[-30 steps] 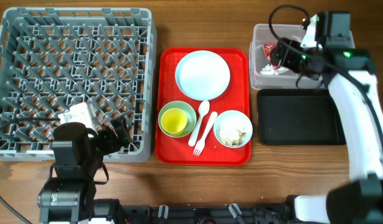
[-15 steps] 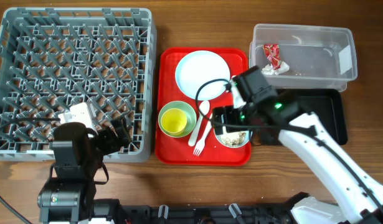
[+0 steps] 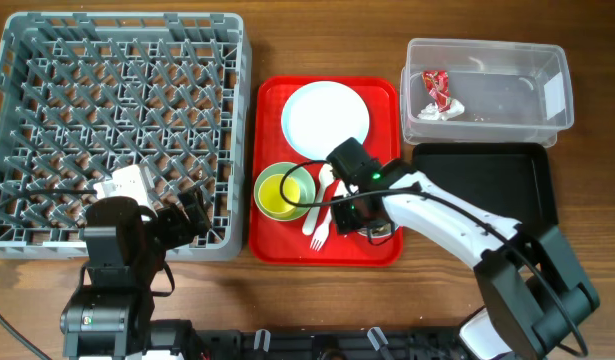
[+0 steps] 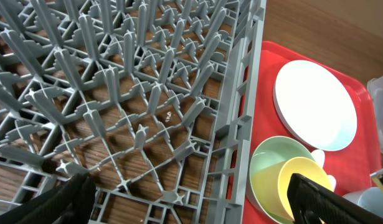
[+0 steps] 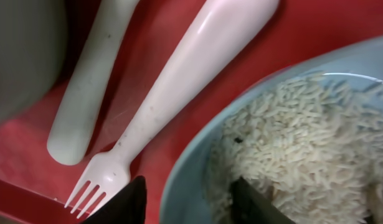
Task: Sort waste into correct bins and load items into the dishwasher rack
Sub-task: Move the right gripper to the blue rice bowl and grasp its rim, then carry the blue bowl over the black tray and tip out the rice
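My right gripper [image 5: 190, 205] is down at the light blue bowl [image 5: 197, 162]. One finger stands outside the rim and one inside among the rice scraps [image 5: 303, 143], with a small gap left at the rim. The white fork [image 5: 179, 81] and spoon [image 5: 91, 81] lie just beside it. The pale blue plate [image 3: 326, 120], the light green bowl [image 3: 305, 178] and the yellow cup [image 3: 279, 194] inside it rest on the red tray. The red-and-white wrapper [image 3: 436, 88] lies in the clear tub [image 3: 507, 90]. My left gripper [image 4: 194, 202] hangs open over the dishwasher rack [image 3: 117, 120].
The red serving tray [image 3: 272, 100] sits between the rack and the bins. The black tray [image 3: 482, 185] lies right of it, below the clear tub. My right arm stretches across the tray's lower right part. The white piece over the rack is part of my left arm.
My right arm swung from the clear tub across to the red tray and came down at the light blue bowl, its jaws narrowing around the rim. The left arm stayed still.
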